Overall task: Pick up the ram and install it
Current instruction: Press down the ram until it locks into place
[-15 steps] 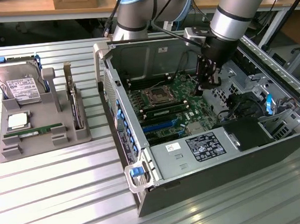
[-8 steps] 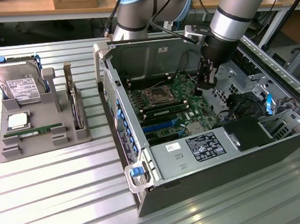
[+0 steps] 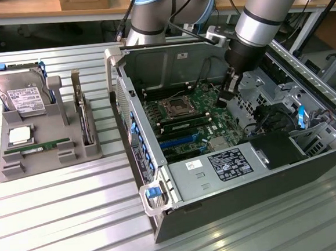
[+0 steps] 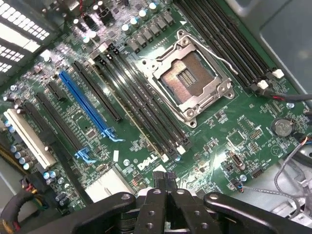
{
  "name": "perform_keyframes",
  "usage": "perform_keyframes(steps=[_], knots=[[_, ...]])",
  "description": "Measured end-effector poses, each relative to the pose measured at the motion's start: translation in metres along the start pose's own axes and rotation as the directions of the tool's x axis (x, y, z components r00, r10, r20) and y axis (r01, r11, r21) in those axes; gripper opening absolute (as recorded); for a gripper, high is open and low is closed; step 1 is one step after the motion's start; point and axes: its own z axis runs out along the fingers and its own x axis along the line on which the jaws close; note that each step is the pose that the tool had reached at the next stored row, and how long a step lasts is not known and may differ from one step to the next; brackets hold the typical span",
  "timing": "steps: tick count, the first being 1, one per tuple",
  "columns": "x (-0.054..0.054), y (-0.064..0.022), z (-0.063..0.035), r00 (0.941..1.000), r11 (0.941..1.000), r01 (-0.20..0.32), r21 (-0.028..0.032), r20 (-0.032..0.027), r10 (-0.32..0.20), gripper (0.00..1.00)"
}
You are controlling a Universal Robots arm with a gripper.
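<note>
The ram (image 3: 33, 149) is a thin green stick lying in a slot near the front of the grey parts tray (image 3: 49, 164), at the exterior view's left. My gripper (image 3: 230, 90) is far from it, lowered inside the open computer case (image 3: 169, 61) above the motherboard (image 3: 194, 123). In the wrist view my gripper (image 4: 165, 181) has its black fingers pressed together with nothing between them. It hovers over the board edge near the Dell logo. The black memory slots (image 4: 141, 109) run beside the open CPU socket (image 4: 192, 78).
The tray also holds a hard drive (image 3: 20, 93), a square silver CPU chip (image 3: 18, 135) and an upright expansion card (image 3: 85, 117). Case walls, a drive cage (image 3: 308, 132), the power supply (image 3: 218, 168) and loose cables (image 4: 292, 165) surround the board. A blue slot (image 4: 83, 102) lies beside the memory slots.
</note>
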Motion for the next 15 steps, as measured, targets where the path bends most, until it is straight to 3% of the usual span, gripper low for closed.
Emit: perform_keyframes(steps=[3, 5, 9, 15], knots=[[0.0000, 0.0000, 0.0004, 0.9982, 0.9982, -0.060, -0.0031, 0.0017, 0.060, 0.11], [-0.0001, 0.0000, 0.0008, 0.9938, 0.9937, -0.112, -0.0062, 0.0033, 0.112, 0.11], [-0.0001, -0.0001, 0.0019, 0.9740, 0.9740, -0.226, -0.0142, 0.0072, 0.226, 0.11], [-0.0002, -0.0002, 0.0027, 0.9527, 0.9526, -0.304, -0.0204, 0.0095, 0.304, 0.11]])
